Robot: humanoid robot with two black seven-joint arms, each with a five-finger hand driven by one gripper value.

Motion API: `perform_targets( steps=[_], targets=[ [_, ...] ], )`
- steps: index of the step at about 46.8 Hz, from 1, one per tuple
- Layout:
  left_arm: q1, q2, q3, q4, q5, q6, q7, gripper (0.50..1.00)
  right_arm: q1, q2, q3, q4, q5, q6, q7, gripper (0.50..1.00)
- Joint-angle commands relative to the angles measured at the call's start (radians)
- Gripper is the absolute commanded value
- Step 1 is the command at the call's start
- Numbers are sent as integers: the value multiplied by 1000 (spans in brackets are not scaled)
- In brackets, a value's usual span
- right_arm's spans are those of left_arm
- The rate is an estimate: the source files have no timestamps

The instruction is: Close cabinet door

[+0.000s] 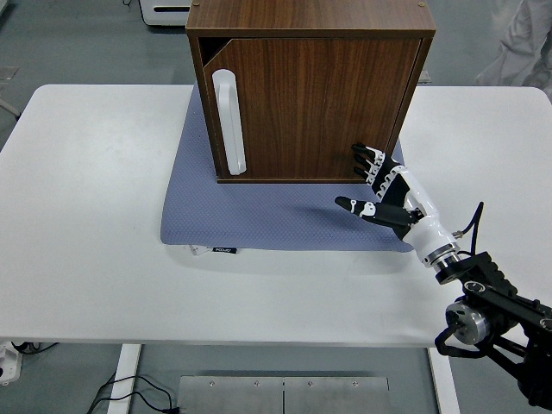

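— Checked the right hand (385, 185) first. Hovered over the near right part of the blue mat (259, 220), just in front of the cabinet's lower right corner. Fingers (373, 164) spread and relaxed, tips pointing toward the door (315, 108), thumb stretched left. Held nothing.

— Touching the door?

— Hard to say. Fingertips lay right at the door's bottom right corner; contact or a small gap, could not tell from above. Reached in on a black arm (492, 315) from the lower right, past the table's near edge, with a white wrist section between.

— And the cabinet (310, 17)?

— Stood upright on the mat at the far middle of the white table (86, 216), dark wood grain, front facing near. Door fully shut, though a dark wedge of opening showed at the upper left corner, where the door was cut away. Looked swung in all the way.

— Handle?

— White, long, upright bar (229, 121) on the left part of the door, well apart from the hand.

— Anything else?

— A bit of pale cloth at the far right top edge, too little shown to name.
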Motion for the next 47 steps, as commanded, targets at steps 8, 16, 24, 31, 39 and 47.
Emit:
perform_targets(
  steps=[8,16,24,31,39,47],
  targets=[
    [0,0,0,0,0,-1,0,1000,-54,-93,19,35,-1,0,0,1000],
    [0,0,0,0,0,0,0,1000,-116,-170,100,50,1,37,0,1000],
    [0,0,0,0,0,0,0,1000,-157,-210,177,55,10,72,0,1000],
    [0,0,0,0,-2,0,0,1000,-179,-210,264,55,19,96,-7,1000],
    [0,0,0,0,0,0,0,1000,-194,-208,341,55,88,98,-15,1000],
    [0,0,0,0,0,0,0,1000,-194,-208,367,49,159,155,-39,1000]
  ],
)
